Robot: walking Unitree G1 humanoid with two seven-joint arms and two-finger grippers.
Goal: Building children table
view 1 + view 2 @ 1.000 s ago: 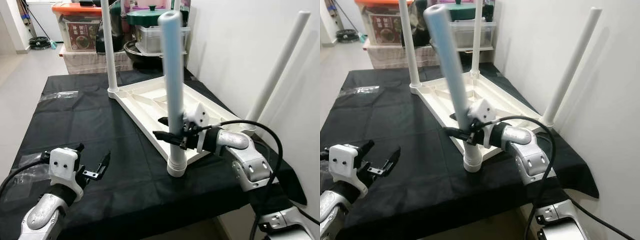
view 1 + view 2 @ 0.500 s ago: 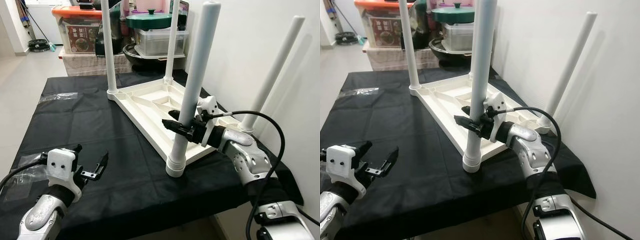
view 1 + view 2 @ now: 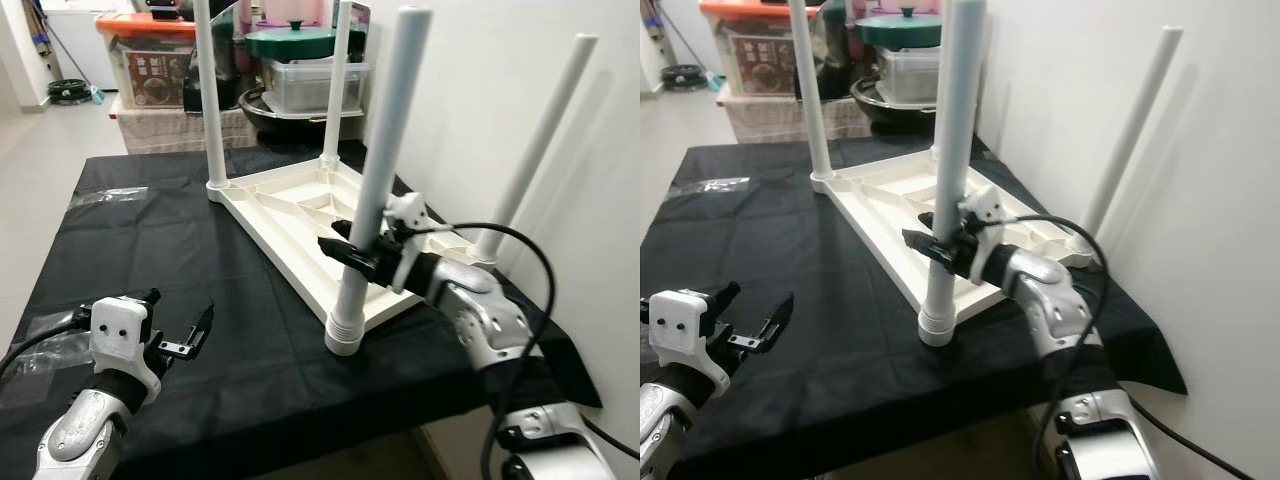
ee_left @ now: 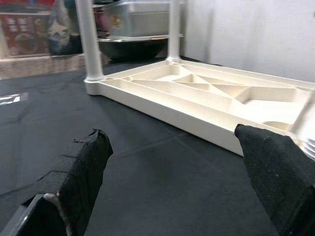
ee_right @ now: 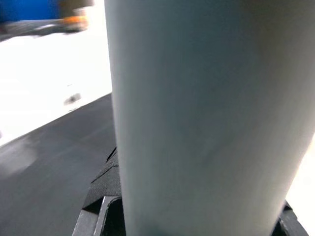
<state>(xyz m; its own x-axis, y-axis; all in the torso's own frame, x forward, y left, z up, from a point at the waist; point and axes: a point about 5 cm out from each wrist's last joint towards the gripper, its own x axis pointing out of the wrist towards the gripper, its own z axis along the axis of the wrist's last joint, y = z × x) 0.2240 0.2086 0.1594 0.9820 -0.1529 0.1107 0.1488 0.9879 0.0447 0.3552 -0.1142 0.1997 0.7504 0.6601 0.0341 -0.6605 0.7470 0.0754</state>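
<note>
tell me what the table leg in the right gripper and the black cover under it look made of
The leg looks like smooth moulded white plastic: even matte sheen, ribbed collar at its base. The cover looks like thin black cloth: creased, draping over the edge. The right gripper holds the leg.

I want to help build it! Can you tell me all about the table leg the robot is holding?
The table leg is a long, smooth, pale tube that looks like plastic, with a ribbed collar at its foot. It stands nearly upright, leaning a little, at the near corner of the upside-down white tabletop on the black cloth. The right gripper clamps it low down.
</note>
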